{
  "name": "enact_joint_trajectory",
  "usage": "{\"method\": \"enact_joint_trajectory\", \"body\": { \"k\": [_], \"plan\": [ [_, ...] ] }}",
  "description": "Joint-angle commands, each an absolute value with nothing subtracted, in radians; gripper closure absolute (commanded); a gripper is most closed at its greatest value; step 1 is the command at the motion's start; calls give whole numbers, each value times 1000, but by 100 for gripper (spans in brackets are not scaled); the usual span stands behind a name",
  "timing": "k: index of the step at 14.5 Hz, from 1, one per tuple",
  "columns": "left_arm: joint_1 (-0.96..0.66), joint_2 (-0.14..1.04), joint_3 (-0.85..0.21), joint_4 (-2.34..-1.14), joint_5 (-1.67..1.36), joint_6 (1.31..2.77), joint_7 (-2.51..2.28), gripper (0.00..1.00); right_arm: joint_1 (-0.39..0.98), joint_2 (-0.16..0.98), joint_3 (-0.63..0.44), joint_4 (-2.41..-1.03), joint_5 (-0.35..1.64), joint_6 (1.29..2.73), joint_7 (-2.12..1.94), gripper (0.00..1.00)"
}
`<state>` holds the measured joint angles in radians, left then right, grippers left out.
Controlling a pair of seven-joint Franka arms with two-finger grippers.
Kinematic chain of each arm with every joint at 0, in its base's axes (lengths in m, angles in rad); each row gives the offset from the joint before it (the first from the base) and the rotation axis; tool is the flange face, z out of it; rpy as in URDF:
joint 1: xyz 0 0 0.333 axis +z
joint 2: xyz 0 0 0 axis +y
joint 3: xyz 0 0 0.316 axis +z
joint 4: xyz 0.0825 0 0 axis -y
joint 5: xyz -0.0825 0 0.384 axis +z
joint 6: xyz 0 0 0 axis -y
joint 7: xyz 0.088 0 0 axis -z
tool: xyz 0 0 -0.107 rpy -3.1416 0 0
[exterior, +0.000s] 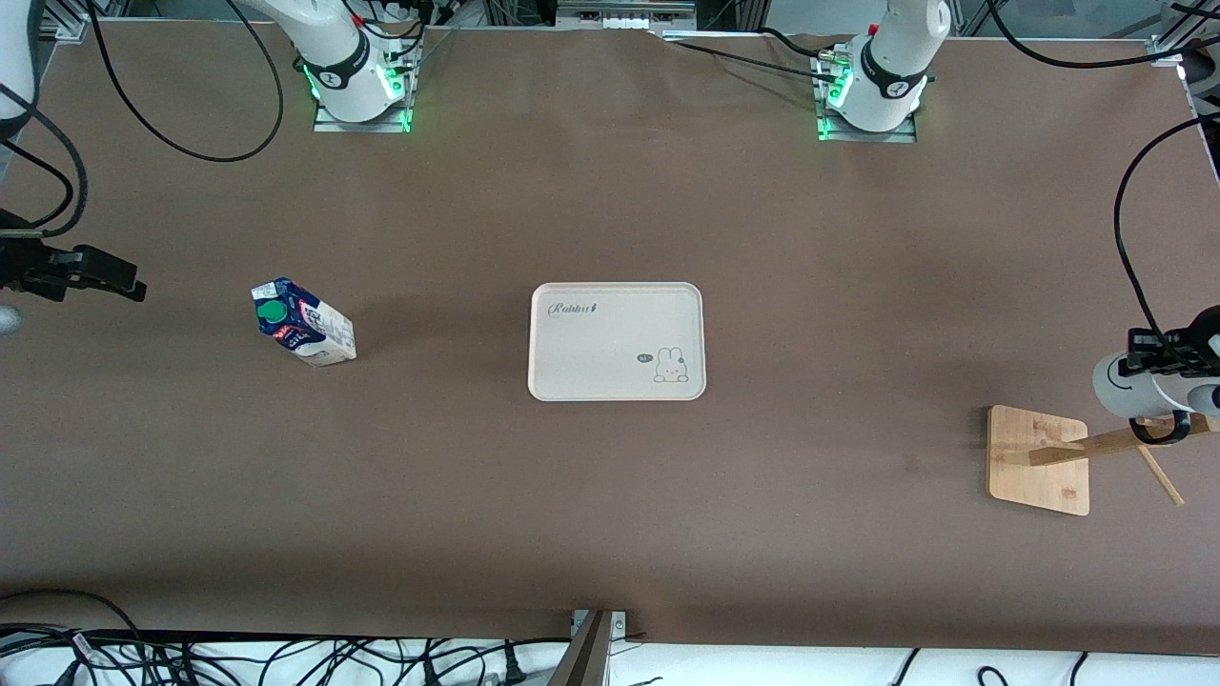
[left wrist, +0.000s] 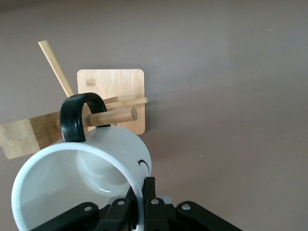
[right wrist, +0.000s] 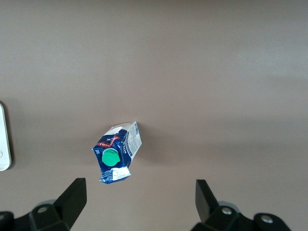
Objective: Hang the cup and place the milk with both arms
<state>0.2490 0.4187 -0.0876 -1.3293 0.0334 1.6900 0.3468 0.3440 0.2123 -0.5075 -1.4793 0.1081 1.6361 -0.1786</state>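
Left gripper (left wrist: 139, 204) clamped on cup (left wrist: 82, 187) rim, handle threaded over rack (left wrist: 113, 96) peg for hanging. Right gripper (right wrist: 139, 202) spread wide above milk (right wrist: 117, 151), moving.

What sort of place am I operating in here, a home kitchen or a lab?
Most likely a robotics lab bench, not a kitchen: two arm bases bolted along a brown-covered table, loose cables at its edge, and only staged props: a milk carton, a tray, a wooden cup rack.
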Motion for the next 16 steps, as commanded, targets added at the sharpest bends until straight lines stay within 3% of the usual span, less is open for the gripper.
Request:
{"method": "enact_joint_trajectory", "body": {
  "k": [1,4,5,6,7,8,13,16],
  "plan": [
    [259,449,-97,-1295,24,1675,374,100,77,160,-191,-1480,-10,1657,-192,0],
    [275,465,-97,-1295,25,1675,362,98,-6,158,-72,-1509,-72,1712,-178,0],
    [275,465,-95,-1293,28,1674,362,80,-9,156,-68,-1531,-71,1730,-163,0],
    [275,463,-97,-1293,28,1674,361,73,-12,155,-61,-1545,-66,1733,-137,0],
    [273,463,-97,-1292,23,1674,353,18,-14,146,-60,-1545,-61,1723,-115,0],
    [276,462,-97,-1292,17,1674,332,0,-12,144,-52,-1545,-60,1704,-100,0],
    [261,453,-110,-1289,26,1661,250,0,-6,123,9,-1560,15,1675,182,0],
    [229,433,-127,-1281,28,1565,142,0,-2,124,26,-1569,8,1690,178,0]
  ]
}}
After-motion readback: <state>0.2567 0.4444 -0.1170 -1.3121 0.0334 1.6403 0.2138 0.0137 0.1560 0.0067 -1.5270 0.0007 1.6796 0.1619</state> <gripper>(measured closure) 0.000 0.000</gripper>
